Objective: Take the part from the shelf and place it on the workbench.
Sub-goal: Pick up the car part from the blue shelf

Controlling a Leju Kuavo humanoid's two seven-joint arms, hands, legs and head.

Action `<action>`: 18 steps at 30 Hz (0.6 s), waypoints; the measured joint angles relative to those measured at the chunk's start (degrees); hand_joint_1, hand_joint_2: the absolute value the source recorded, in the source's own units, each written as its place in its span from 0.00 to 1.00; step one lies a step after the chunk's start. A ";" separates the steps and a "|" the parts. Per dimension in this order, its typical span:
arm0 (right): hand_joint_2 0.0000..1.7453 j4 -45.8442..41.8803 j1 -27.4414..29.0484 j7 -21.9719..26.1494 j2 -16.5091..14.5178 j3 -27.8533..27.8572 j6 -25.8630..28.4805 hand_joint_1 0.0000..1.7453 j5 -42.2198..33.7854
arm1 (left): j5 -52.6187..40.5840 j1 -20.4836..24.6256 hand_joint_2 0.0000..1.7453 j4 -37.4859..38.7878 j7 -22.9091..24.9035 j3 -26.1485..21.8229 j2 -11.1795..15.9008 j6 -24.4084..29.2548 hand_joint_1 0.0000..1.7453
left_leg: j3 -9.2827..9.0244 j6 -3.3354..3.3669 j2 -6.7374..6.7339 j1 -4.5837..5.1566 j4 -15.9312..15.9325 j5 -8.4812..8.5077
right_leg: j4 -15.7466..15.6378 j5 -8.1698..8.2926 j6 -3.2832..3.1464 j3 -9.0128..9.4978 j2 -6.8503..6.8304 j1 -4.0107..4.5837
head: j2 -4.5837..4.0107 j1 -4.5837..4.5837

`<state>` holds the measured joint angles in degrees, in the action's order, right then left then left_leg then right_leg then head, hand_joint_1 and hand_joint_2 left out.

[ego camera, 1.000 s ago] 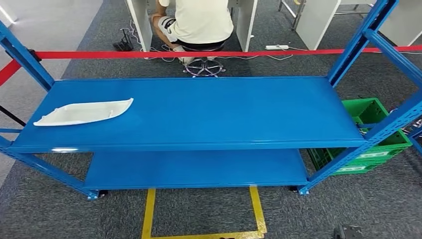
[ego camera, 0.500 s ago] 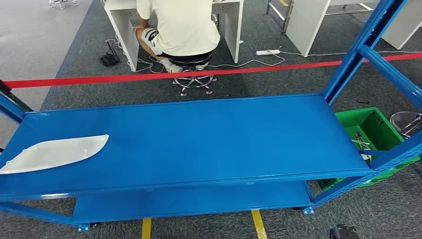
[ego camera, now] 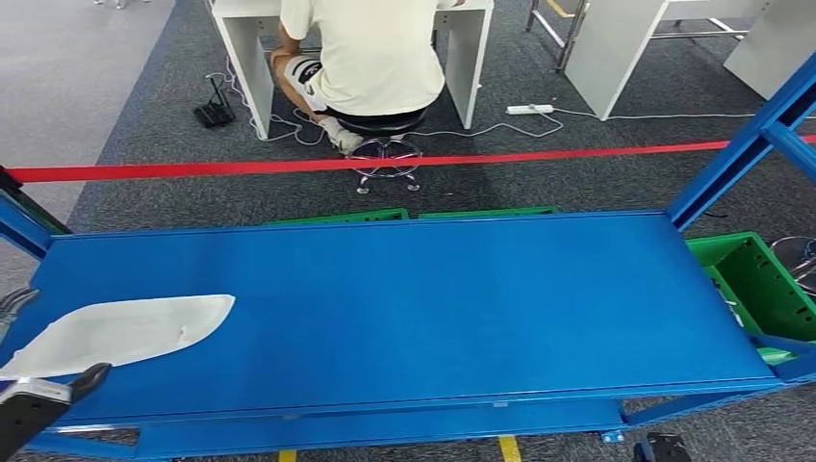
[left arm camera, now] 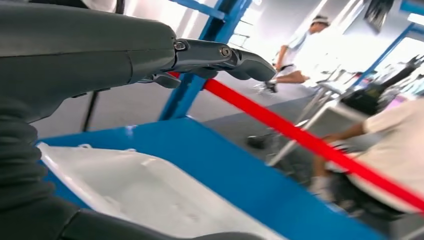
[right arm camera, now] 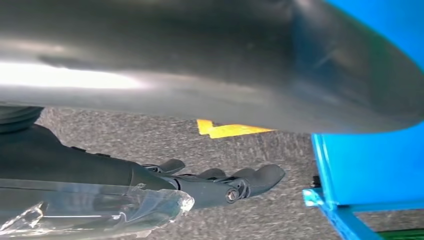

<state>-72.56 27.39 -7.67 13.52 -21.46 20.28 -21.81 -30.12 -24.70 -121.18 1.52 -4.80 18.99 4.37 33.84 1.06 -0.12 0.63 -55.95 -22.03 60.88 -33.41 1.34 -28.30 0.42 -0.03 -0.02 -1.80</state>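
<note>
While white part (ego camera: pixel 120 332) lay untouched on shelf (ego camera: pixel 404 298), left hand (ego camera: pixel 34 404) hovered beside, fingers spread, positioned for grasp; right hand (right arm camera: pixel 220 185) hung empty, fingers apart.

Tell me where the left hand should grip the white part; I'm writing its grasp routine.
Probably the narrow tapering end of the white part, near the shelf's front left corner. It lies flat, widening toward the shelf's middle, and the left hand is already beside that narrow end, fingers apart. Coming from the front edge, fingers over the top and thumb under the rim, looks easiest.
</note>
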 joint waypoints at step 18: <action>0.00 3.13 -2.32 3.27 3.71 -4.48 -1.31 0.00 -3.90 | 6.51 -6.64 1.00 0.25 3.22 3.76 18.74 -7.03 0.00 | -0.59 -0.86 0.22 0.08 0.12 -1.06 | -4.10 3.28 -0.67 0.65 0.11 0.56 | 0.00 0.07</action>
<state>-69.43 25.07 -4.40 17.22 -25.94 18.97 -25.71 -23.61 -31.34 -120.93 4.74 -1.04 37.73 -2.66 33.25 0.20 0.10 0.71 -55.83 -23.09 56.78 -30.13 0.68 -27.65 0.53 0.53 -0.02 -1.74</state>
